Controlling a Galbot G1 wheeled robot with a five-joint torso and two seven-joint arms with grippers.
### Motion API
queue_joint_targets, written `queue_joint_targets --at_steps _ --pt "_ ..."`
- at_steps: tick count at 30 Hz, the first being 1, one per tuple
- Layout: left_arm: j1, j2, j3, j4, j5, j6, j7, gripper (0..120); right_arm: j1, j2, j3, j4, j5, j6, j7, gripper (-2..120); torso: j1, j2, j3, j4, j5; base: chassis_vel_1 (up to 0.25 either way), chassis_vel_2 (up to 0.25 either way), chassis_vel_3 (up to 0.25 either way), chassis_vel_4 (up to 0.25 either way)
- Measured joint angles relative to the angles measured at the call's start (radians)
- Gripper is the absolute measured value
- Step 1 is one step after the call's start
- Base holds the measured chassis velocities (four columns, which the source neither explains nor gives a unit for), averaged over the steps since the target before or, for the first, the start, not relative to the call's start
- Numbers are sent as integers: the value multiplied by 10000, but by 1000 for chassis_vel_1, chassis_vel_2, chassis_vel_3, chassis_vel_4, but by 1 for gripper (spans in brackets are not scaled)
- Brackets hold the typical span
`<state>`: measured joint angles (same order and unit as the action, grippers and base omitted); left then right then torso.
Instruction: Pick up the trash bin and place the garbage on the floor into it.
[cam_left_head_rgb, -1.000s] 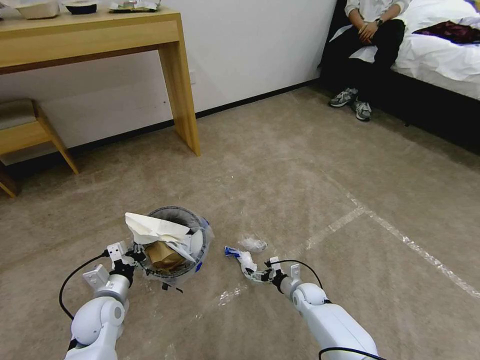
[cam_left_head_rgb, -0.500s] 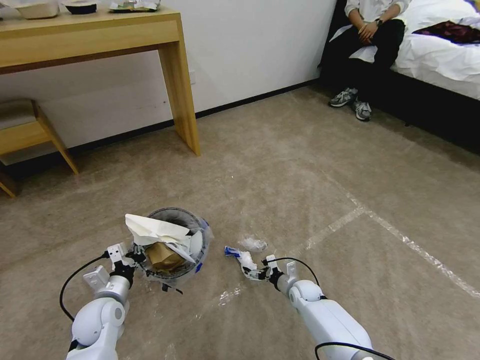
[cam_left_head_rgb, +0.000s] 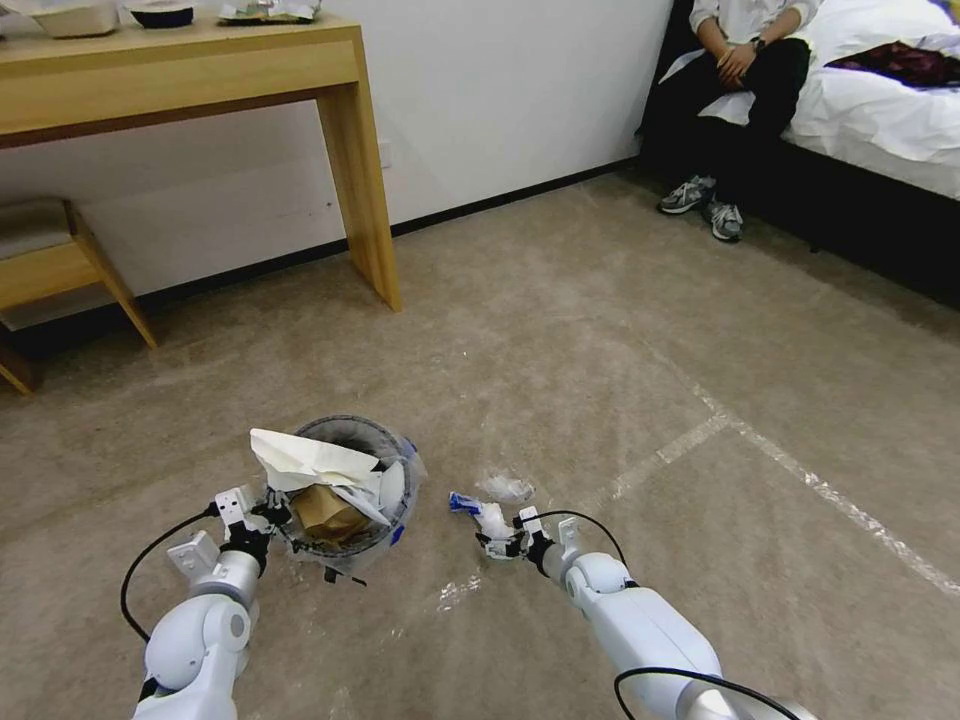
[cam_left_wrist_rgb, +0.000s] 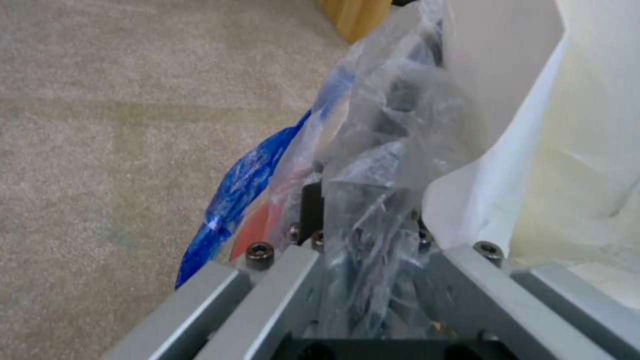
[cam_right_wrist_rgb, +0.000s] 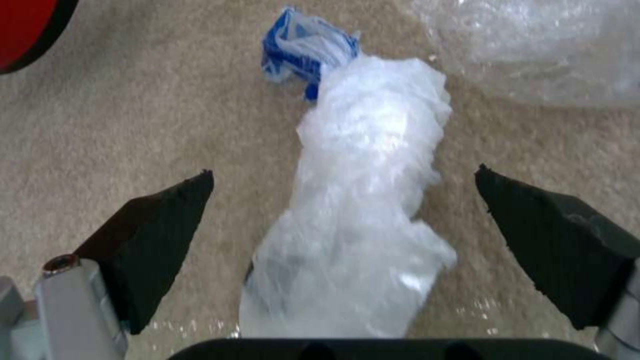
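On the floor (cam_left_head_rgb: 600, 330) beside the trash bin (cam_left_head_rgb: 350, 485), pinched at its rim by the left gripper (cam_left_head_rgb: 262, 512), the right gripper (cam_right_wrist_rgb: 343, 200) has crept forward, jaws wide around the twisted plastic wrapper (cam_right_wrist_rgb: 360, 200), ready to grasp.

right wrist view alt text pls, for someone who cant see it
The right gripper is open, its two dark fingers straddling a twisted clear plastic bag with a blue end that lies on the beige carpet. Another crinkled clear wrapper lies just beyond it, and a red curved edge shows at one corner.
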<state>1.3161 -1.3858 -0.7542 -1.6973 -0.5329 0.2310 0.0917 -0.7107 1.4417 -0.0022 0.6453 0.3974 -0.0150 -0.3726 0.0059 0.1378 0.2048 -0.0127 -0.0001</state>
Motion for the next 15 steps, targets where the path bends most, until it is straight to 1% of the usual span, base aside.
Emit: queue_joint_targets --at_steps 7,15 --pt "3 -35 16 0 12 0 0 1 111 106 15 -230 28 -10 20 100 0 0 0 0 0 0 0 0 0" --pt "49 -69 28 -23 48 -3 0 1 250 244 -23 -551 414 -322 156 100 0 0 0 0 0 0 0 0 0"
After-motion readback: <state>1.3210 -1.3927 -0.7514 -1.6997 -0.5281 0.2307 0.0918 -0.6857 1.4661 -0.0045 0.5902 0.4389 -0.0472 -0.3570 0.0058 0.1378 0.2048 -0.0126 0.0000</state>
